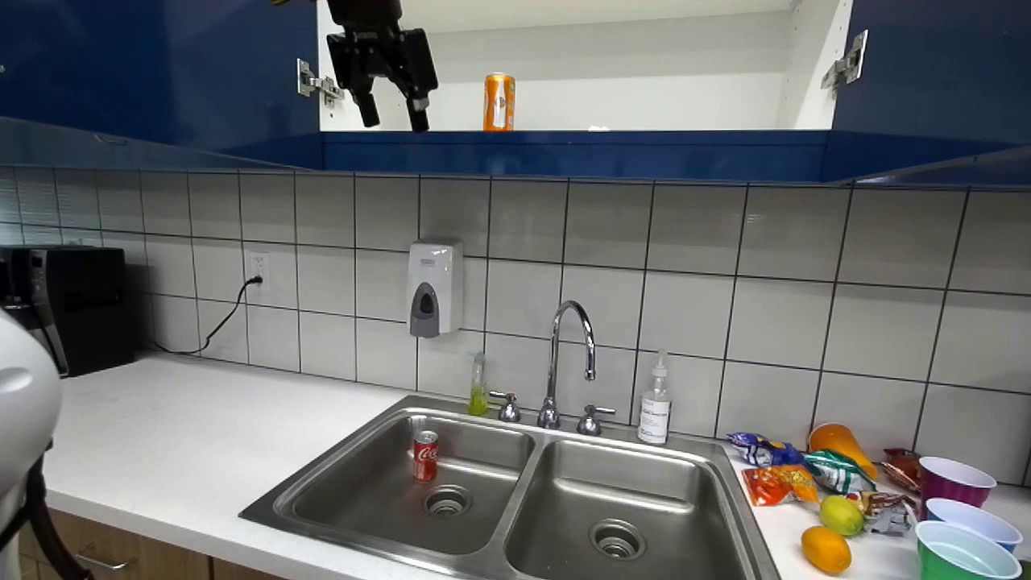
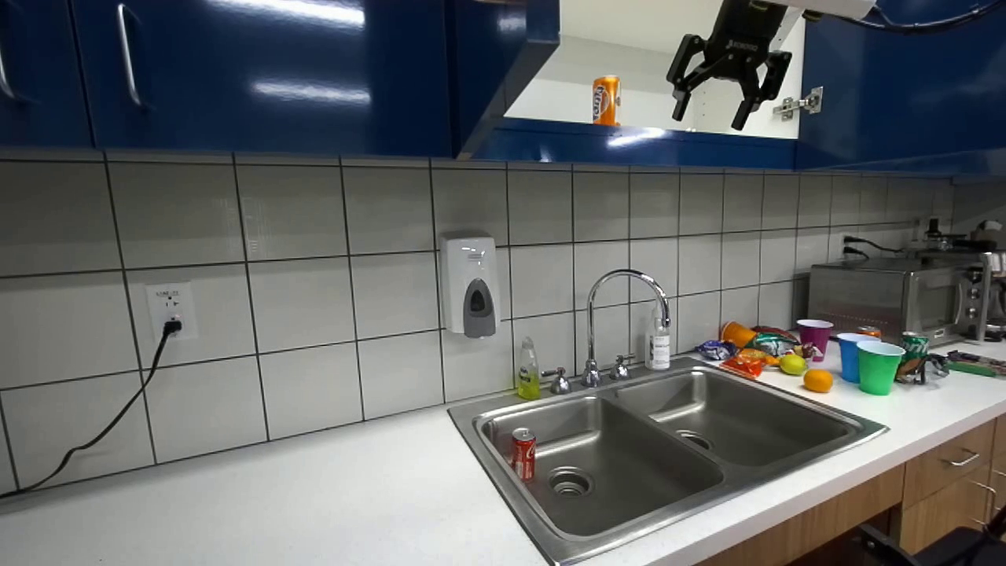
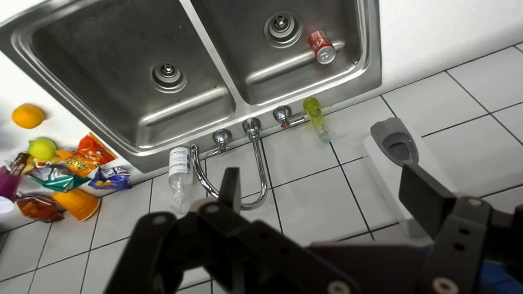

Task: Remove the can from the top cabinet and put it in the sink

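- In an exterior view: orange can [image 1: 499,102] upright in the open top cabinet [image 1: 604,153], its base hidden by the lip. End effector [image 1: 395,117] in front of the opening, jaws spread, apart from the can.
- Same view, below: red can [image 1: 425,456] upright in one basin of the sink [image 1: 522,495], near the drain [image 1: 448,501]. Faucet [image 1: 552,362] arches up at the back rim, between squeeze bottle [image 1: 478,391] and pump bottle [image 1: 655,412]; soap dispenser [image 1: 435,288] on the tiled wall [image 1: 697,229].
- In an exterior view: cabinet door [image 2: 503,63] juts out near the orange can. Past the sink, green cup [image 2: 879,369], blue cup [image 2: 847,363], orange fruit [image 2: 818,381], yellow-green fruit [image 2: 793,364] and snack bags [image 2: 745,362] crowd the surface [image 2: 314,503]; boxy metal appliance [image 2: 864,295] farther along.
- Wrist view: jaws wide apart, soap dispenser beyond; tipped orange cup [image 3: 78,204] lies among the snack bags.
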You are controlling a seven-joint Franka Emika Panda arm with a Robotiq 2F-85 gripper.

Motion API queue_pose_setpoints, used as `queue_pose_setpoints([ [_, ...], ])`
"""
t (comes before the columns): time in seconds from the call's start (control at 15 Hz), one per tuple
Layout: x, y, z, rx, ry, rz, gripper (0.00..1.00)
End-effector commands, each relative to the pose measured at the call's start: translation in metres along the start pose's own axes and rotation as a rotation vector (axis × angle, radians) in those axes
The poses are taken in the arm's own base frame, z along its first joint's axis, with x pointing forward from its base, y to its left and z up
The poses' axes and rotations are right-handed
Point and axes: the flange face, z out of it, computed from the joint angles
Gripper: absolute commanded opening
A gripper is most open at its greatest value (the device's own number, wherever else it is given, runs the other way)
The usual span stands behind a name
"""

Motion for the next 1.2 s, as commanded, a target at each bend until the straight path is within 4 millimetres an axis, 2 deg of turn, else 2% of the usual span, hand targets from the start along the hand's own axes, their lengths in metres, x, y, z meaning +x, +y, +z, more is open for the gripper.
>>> queue_pose_setpoints([
  [0.0, 0.032, 0.000, -0.004, -0.042, 0.024, -0.015, 1.00],
  [0.67, 0.089, 0.002, -0.004, -0.059, 0.096, -0.016, 1.00],
  [1.13, 0.125, -0.015, -0.012, -0.047, 0.139, -0.024, 1.00],
])
